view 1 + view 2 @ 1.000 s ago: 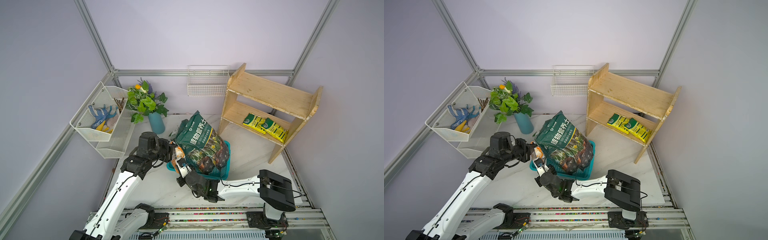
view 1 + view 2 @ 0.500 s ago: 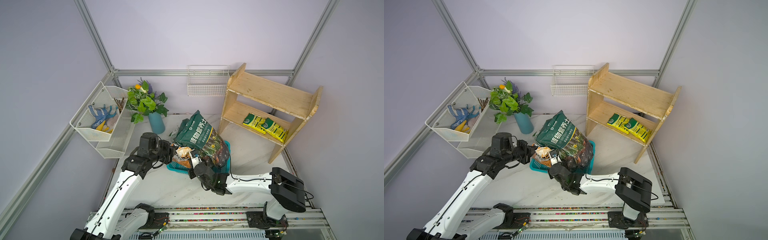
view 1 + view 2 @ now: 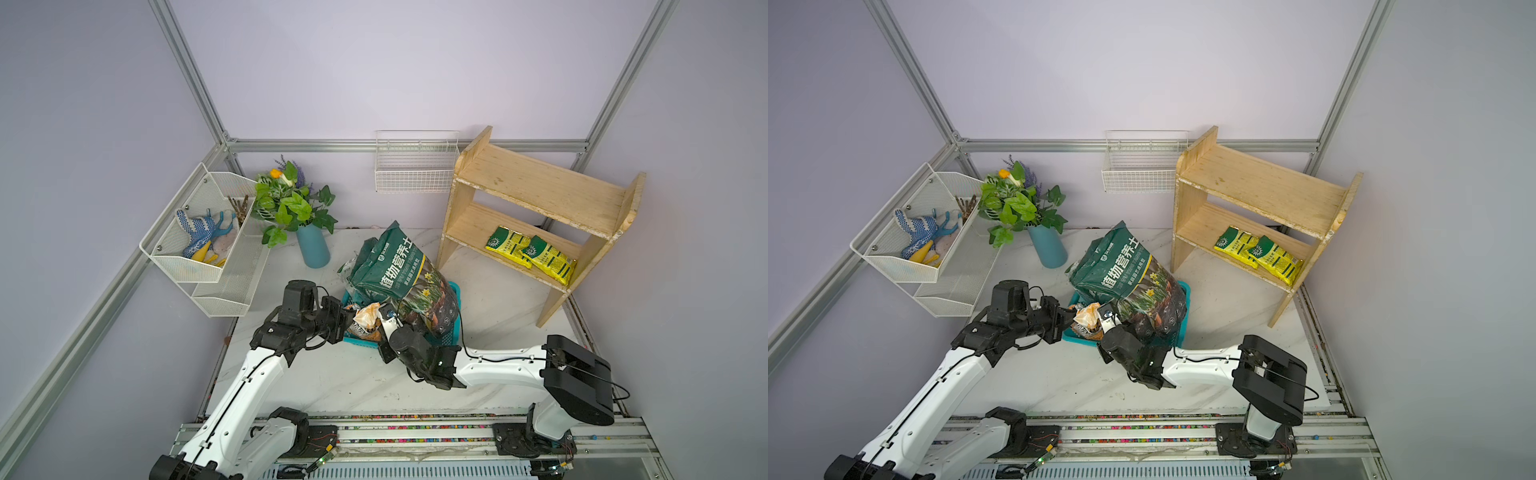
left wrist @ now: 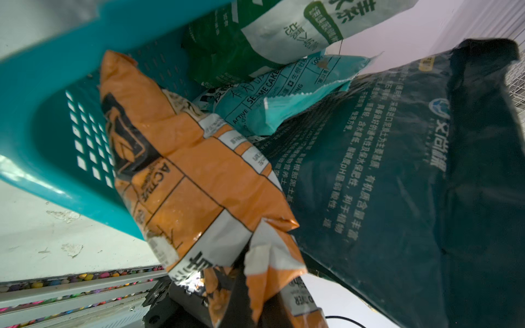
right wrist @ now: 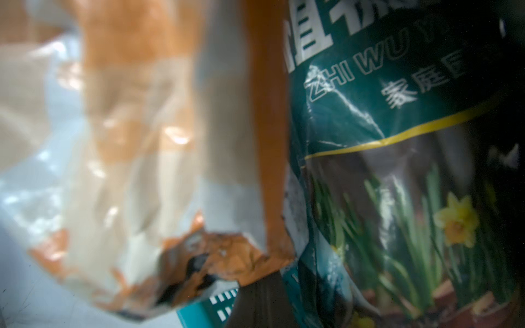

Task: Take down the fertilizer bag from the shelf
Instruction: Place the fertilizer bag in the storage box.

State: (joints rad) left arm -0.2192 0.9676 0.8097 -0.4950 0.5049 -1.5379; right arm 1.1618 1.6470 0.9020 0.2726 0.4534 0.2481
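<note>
Status: nothing was off the shelf [image 3: 540, 187] yet. A yellow-green fertilizer bag [image 3: 509, 245] and a second fertilizer bag [image 3: 549, 261] lay flat, side by side, on its lower tier. The shelf stood behind and to the right of the teal basket [image 3: 360, 338].

Both my arms were at the basket, well apart from the shelf.

- My left gripper [image 3: 347, 321] was at the basket's left rim with its jaws closed. It faced the orange bag [image 3: 366, 312], which stuck out over the basket's front-left corner.
- My right gripper [image 3: 388, 323] was at the basket's front rim, also closed, just beside that orange bag. I couldn't tell whether any of the film was pinched.

Basket contents:
- A big dark green soil bag [image 3: 399, 270] leaned in the basket, filling most of it and overhanging the back rim.
- A small teal sachet [image 4: 284, 96] showed in the left wrist view, wedged inside the basket between the orange bag and the soil bag.

The right wrist view was mostly blur, with orange film pressed up against the soil bag's printed front. The basket sat on the marble table [image 3: 332, 378].
</note>
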